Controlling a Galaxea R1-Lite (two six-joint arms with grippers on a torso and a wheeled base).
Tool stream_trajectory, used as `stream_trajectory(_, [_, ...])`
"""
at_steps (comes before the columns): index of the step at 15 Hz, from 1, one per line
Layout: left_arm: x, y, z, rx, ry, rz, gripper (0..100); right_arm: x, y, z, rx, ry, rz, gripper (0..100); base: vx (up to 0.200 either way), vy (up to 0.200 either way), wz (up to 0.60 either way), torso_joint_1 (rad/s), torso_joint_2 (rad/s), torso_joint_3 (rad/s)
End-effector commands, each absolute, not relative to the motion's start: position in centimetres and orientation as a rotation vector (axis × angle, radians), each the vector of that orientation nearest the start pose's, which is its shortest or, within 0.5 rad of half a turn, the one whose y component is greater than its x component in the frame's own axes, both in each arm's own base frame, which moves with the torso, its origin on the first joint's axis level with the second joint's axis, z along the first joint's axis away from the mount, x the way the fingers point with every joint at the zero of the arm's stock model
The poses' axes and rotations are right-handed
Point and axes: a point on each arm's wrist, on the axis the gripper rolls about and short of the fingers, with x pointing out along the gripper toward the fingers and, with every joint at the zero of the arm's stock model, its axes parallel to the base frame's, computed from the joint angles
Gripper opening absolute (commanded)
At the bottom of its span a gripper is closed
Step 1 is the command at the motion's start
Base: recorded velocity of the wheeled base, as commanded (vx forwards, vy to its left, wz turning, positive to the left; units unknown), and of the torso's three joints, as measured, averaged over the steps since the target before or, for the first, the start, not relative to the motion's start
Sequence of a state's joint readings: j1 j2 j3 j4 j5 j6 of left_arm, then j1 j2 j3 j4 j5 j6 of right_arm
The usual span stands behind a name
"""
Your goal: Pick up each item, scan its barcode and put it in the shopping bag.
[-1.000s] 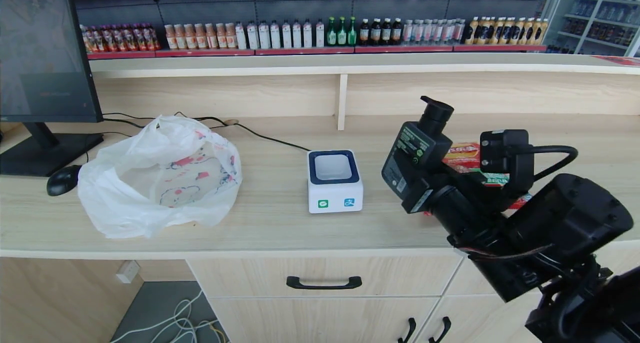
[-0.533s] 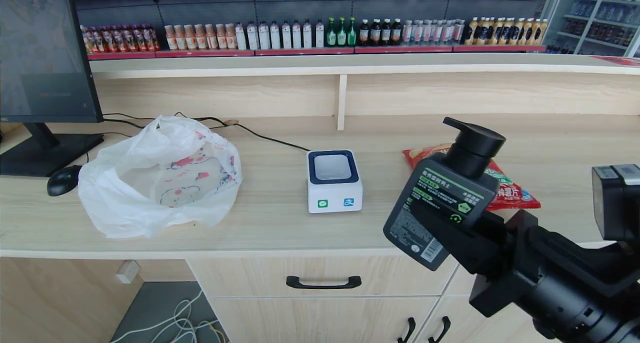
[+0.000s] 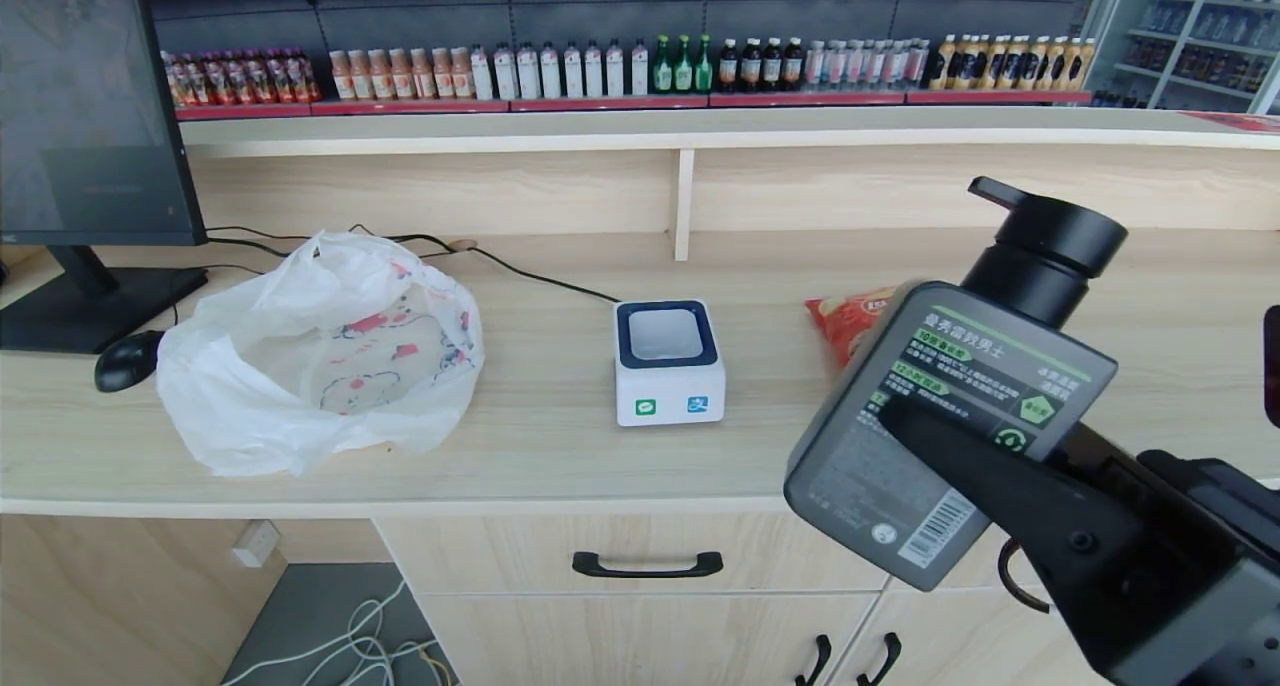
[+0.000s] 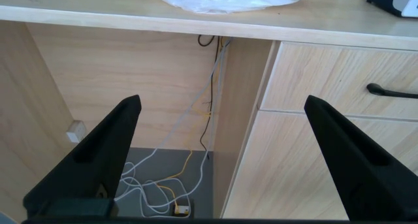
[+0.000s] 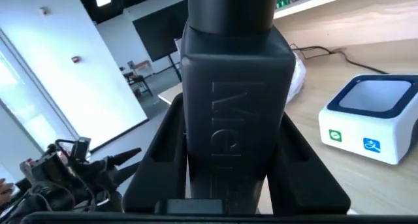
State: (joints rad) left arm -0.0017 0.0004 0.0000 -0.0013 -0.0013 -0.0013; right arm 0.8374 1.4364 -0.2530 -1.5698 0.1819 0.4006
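Observation:
My right gripper (image 3: 905,418) is shut on a dark grey pump bottle (image 3: 960,416), held in the air over the counter's front right, its barcode label facing the head camera. In the right wrist view the bottle (image 5: 232,113) stands upright between the fingers (image 5: 160,152). A white scanner (image 3: 668,361) with a blue-rimmed window sits mid-counter, left of the bottle. The white shopping bag (image 3: 320,356) lies open at the left. A red snack bag (image 3: 850,326) lies behind the bottle, mostly hidden. My left gripper (image 4: 219,152) hangs open, below the counter edge in front of the cabinet.
A monitor (image 3: 90,116) and a black mouse (image 3: 125,359) stand at the far left, with a cable (image 3: 530,271) running behind the bag towards the scanner. A raised ledge (image 3: 680,131) backs the counter. Drawers with black handles (image 3: 647,566) lie below.
My right arm has raised the pump bottle a little higher and carried it rightward, nearer the head camera. The snack bag, uncovered half a second ago, is now mostly hidden behind the bottle.

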Motion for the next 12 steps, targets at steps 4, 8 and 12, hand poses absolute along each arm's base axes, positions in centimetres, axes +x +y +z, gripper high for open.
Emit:
stream_trajectory(4, [-2.3, 0.0, 7.6, -0.002, -0.002, -0.003, 100, 11.2, 15.3, 20.9, 0.598, -0.127, 1.185, 0, 0.0, 0.0, 0.0, 0.0, 0.0, 0.0])
stream_trajectory(8, [-2.3, 0.0, 7.6, -0.002, -0.002, -0.003, 100, 11.4, 15.7, 21.7, 0.666, -0.119, 1.198, 0, 0.0, 0.0, 0.0, 0.0, 0.0, 0.0])
stream_trajectory(12, [-2.3, 0.0, 7.6, -0.002, -0.002, -0.003, 100, 12.4, 17.3, 22.2, 0.676, -0.127, 1.218, 0, 0.0, 0.0, 0.0, 0.0, 0.0, 0.0])
